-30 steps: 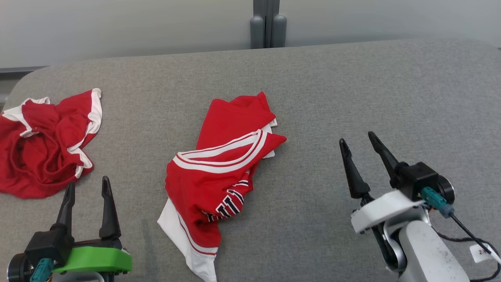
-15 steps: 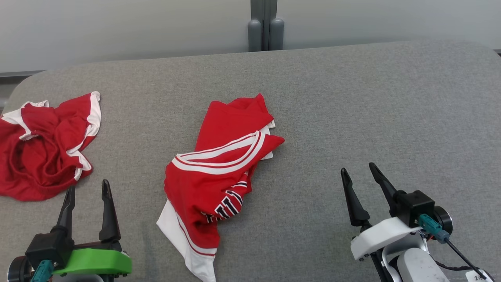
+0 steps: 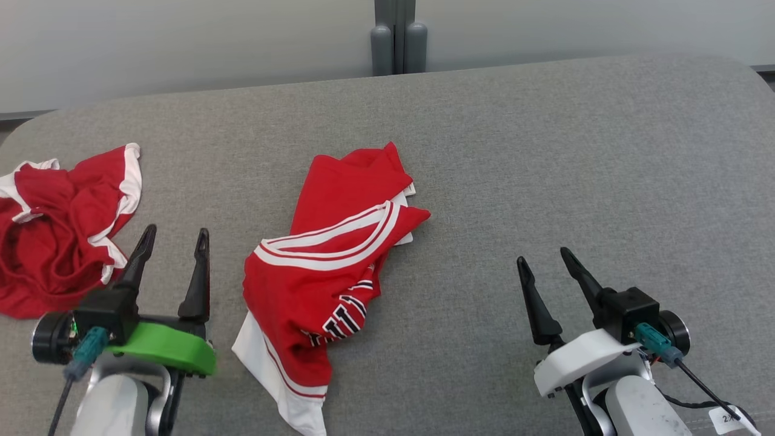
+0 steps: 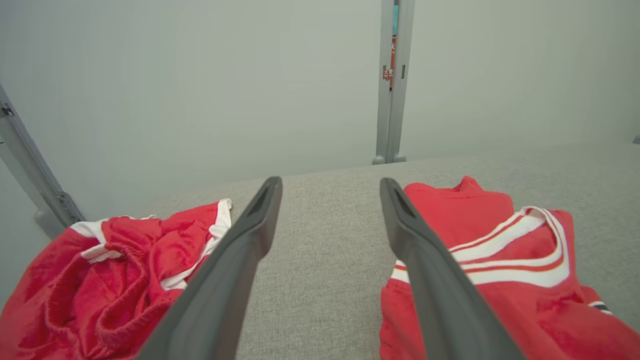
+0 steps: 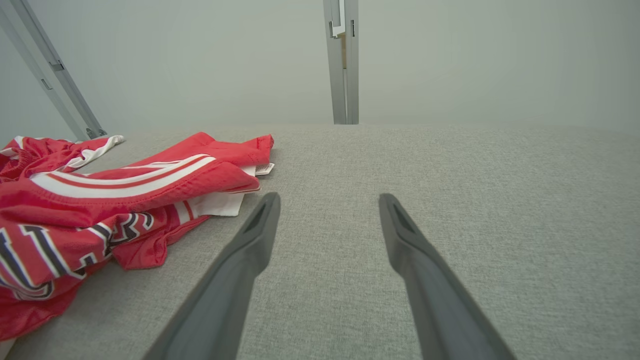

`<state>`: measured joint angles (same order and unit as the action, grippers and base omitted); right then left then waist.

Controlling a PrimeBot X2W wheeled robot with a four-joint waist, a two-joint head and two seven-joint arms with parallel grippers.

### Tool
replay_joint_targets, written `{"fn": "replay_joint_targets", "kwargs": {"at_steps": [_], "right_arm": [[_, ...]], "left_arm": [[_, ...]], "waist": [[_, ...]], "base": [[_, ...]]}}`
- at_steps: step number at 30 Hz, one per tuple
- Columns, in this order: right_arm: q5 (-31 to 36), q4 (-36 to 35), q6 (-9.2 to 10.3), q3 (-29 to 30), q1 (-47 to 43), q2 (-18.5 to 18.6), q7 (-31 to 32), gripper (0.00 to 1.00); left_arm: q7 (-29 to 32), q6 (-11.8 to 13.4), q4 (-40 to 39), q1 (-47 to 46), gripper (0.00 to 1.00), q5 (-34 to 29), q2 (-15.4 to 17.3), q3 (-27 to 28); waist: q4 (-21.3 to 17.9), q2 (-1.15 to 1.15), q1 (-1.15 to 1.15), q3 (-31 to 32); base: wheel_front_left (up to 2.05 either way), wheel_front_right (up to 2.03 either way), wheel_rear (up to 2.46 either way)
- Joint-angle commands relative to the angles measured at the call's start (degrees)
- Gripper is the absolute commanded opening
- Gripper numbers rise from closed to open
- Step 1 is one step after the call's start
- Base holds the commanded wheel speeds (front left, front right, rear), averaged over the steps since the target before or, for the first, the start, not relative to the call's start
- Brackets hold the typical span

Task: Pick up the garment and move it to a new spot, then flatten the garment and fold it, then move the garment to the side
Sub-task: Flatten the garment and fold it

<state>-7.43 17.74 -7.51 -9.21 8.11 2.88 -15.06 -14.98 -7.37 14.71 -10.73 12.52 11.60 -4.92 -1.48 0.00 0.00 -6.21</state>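
The red jersey (image 3: 290, 297), with white stripes and black lettering, lies crumpled on the grey table (image 3: 545, 151) in the middle of the head view, its white hem toward the bottom edge. At lower left the left jaws stand spread and empty. Their dark fingers (image 3: 197, 284) are just left of the jersey, between it and a second red garment (image 3: 54, 254) bunched at the left edge. At lower right the right jaws are also spread, holding nothing, apart from the jersey.
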Motion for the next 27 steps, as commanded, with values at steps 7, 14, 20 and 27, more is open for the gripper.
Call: {"fn": "replay_joint_targets", "kwargs": {"at_steps": [7, 14, 20, 27], "right_arm": [[-0.84, -0.14, 0.04, -0.80, 1.99, 0.04, -0.17, 1.00], [-2.09, -0.75, 0.04, -0.64, 2.79, 0.03, -0.17, 1.00], [-2.79, -1.28, 0.04, 0.29, 1.76, 0.03, -0.17, 1.00], [-2.00, -1.31, 0.04, 0.77, 1.42, 0.03, -0.17, 1.00]], "left_arm": [[6.11, -0.15, 3.14, -9.09, 1.00, 12.93, 11.41, -10.99], [9.65, -0.16, 2.19, -10.47, 1.00, 21.70, 17.63, -17.12], [8.90, -0.16, 2.93, -5.94, 1.00, 22.64, 17.69, -19.10], [8.59, -0.08, 5.36, -2.60, 1.00, 23.51, 16.10, -20.87]], "waist": [[-3.06, 0.00, 0.00, -2.78], [-5.61, 0.00, 0.00, -5.19], [-6.31, 0.00, 0.00, -5.75], [-5.22, 0.00, 0.00, -5.38]], "base": [[0.00, 0.00, 0.00], [0.00, 0.00, 0.00], [0.00, 0.00, 0.00], [0.00, 0.00, 0.00]]}}
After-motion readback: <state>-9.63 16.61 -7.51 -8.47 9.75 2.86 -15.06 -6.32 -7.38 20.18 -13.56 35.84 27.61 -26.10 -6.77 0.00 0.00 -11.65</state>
